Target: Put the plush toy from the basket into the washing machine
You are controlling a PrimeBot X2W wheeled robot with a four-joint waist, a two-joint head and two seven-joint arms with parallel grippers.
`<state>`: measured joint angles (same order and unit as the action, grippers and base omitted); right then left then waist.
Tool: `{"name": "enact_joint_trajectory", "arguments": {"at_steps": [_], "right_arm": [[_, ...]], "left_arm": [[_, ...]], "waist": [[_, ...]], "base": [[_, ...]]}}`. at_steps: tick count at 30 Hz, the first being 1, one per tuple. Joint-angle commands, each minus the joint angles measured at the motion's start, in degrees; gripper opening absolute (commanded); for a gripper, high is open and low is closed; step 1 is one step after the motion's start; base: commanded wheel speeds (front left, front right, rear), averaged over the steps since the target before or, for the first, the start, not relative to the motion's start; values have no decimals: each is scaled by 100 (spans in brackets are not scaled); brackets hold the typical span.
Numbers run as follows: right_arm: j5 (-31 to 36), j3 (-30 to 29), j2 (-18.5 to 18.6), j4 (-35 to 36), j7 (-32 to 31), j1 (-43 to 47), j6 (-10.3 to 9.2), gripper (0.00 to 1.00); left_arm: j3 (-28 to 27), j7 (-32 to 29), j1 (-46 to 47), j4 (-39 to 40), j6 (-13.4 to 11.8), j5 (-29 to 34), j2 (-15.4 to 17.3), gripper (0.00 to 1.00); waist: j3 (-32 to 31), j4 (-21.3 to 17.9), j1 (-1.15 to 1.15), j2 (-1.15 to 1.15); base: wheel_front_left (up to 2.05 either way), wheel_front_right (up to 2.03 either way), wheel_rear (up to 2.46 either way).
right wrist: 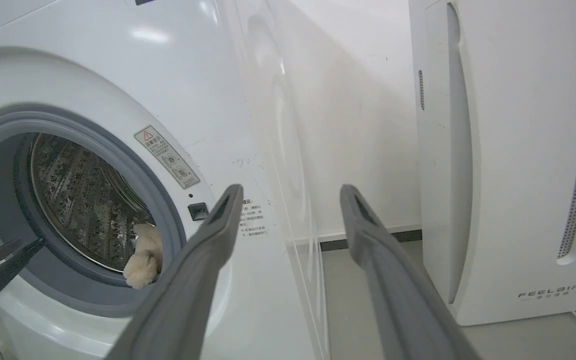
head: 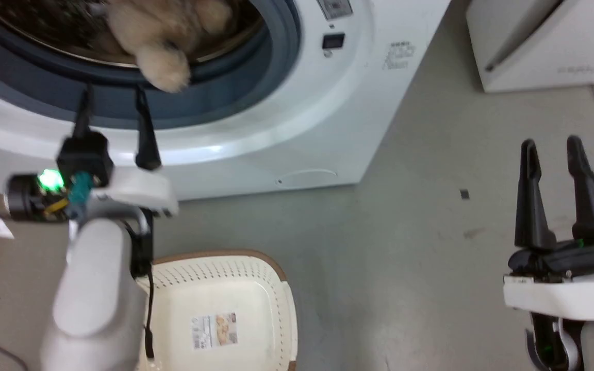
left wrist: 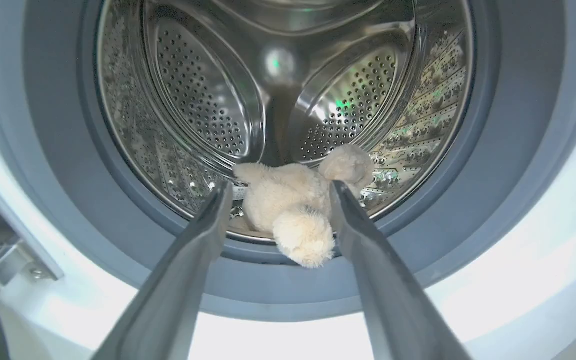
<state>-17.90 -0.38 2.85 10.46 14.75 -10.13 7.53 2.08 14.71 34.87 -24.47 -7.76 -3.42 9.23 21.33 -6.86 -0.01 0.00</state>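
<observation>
**Head view.** You see the plush toy [head: 165, 46] lying in the mouth of the washing machine [head: 286, 134], one rounded limb hanging over the grey gasket [head: 235, 98]. The left gripper [head: 114, 93] points at the gasket just below that limb, fingers apart & holding nothing. The right gripper [head: 551, 143] hangs over the floor [head: 405, 232] at lower right, well apart from the machine, fingers also spread, nothing btwn them. The basket [head: 214, 256] sits on the floor in front of the machine, its base label [head: 214, 331] showing.

**Left wrist view.** The toy lies at the front of the steel drum [left wrist: 203, 100], its limb draped over the lip. It shows btwn the 2 spread fingers, which aren't clamped on it.

**Right wrist view.** Your right fingers are wide apart, aimed btwn the machine & a white appliance [right wrist: 508, 175]. The toy's limb peeks out over the gasket.
</observation>
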Motion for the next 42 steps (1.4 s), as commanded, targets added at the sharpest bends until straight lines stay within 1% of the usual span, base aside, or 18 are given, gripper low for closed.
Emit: {"name": "enact_joint_trajectory", "arguments": {"at_steps": [1,5,10,14,21,31,36,37,42], "right_arm": [[82,-23,3,-51,25,163,-4,100],[205,-91,3,-134,25,404,-4,100],[344,-150,3,-240,25,662,-4,100],[411,-183,3,-326,25,881,-4,100],[448,-153,3,-540,25,1182,-4,100],[446,-129,3,-705,25,1500,-4,100],[447,-121,3,-736,25,1552,-4,100],[392,-120,1,-719,0,1467,0,0],[395,-118,1,-721,-15,1458,0,0]], "left_arm": [[27,29,-307,182,-44,71,-84,100],[91,29,-853,577,-61,133,-242,100],[163,29,-1482,811,-19,140,-355,100],[167,29,-1967,951,28,148,-387,100],[94,29,-2575,1094,20,174,-418,100],[84,29,-3078,1473,61,240,-423,100],[108,29,-3226,1530,115,226,-438,100],[103,4,-3174,1507,96,222,-439,0],[98,-17,-3178,1510,95,223,-443,0]], "waist": [[-388,262,1,0],[-735,431,1,0],[-1141,584,1,0],[-1426,653,1,0],[-1782,690,1,0],[-2014,696,1,0],[-2042,700,1,0],[-2043,700,1,0],[-2046,701,1,0]], "base": [[0,0,0],[0,0,0],[0,0,0],[0,0,0],[0,0,0],[0,0,0],[0,0,0],[0,0,0],[0,0,0]]}}
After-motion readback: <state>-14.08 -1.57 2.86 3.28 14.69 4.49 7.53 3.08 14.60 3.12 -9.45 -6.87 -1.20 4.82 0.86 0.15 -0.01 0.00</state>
